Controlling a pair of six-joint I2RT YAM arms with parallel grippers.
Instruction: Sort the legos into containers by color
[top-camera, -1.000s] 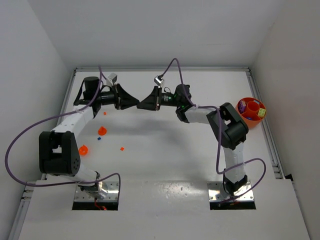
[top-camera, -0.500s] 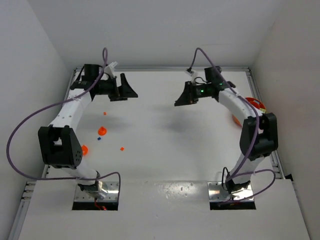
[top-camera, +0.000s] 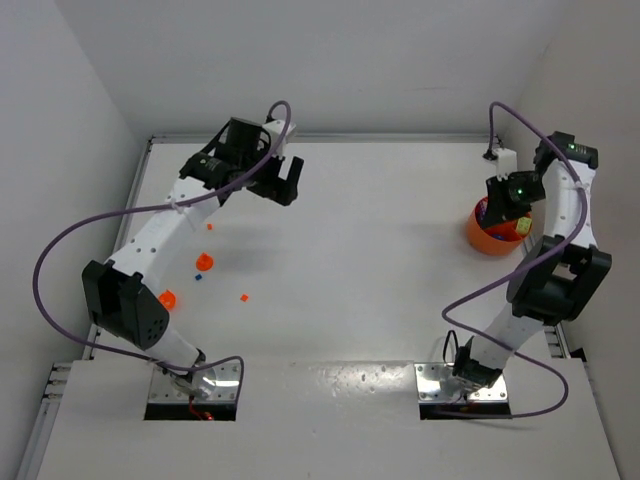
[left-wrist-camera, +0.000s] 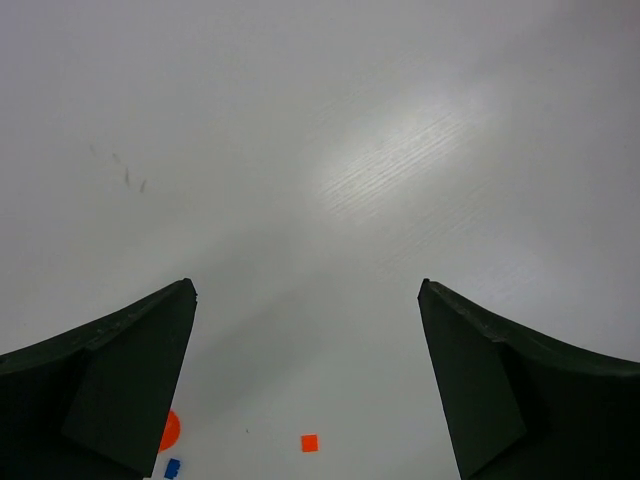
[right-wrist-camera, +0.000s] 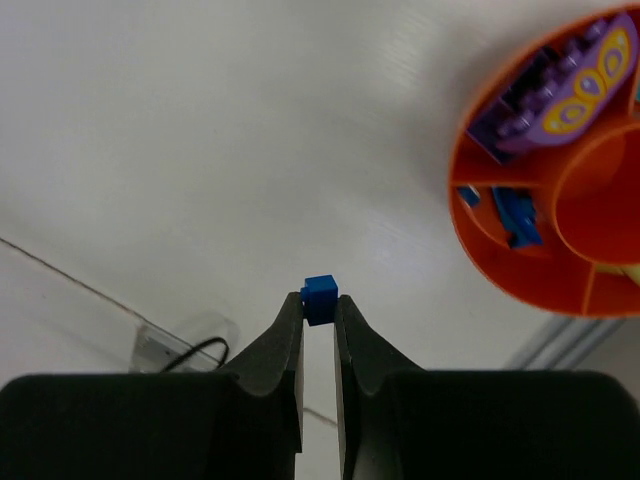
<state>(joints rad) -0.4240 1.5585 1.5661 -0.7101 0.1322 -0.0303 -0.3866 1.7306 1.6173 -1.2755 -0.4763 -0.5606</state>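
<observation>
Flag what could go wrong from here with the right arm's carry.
1. The right gripper pinches the tiny blue plastic brick only at its very tips, so the brick could slip out early.
2. The round orange divided bowl has narrow sections, so a misaimed drop may land among the purple pieces.

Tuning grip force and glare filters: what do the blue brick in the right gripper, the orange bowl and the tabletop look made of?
Blue brick: likely hard moulded plastic; crisp edges, even colour, faint sheen.
Orange bowl: probably plastic too; smooth, uniform orange, moulded dividers.
Tabletop: white painted or laminated board, perhaps; satin, its glare patch shows fine grain lines.
</observation>
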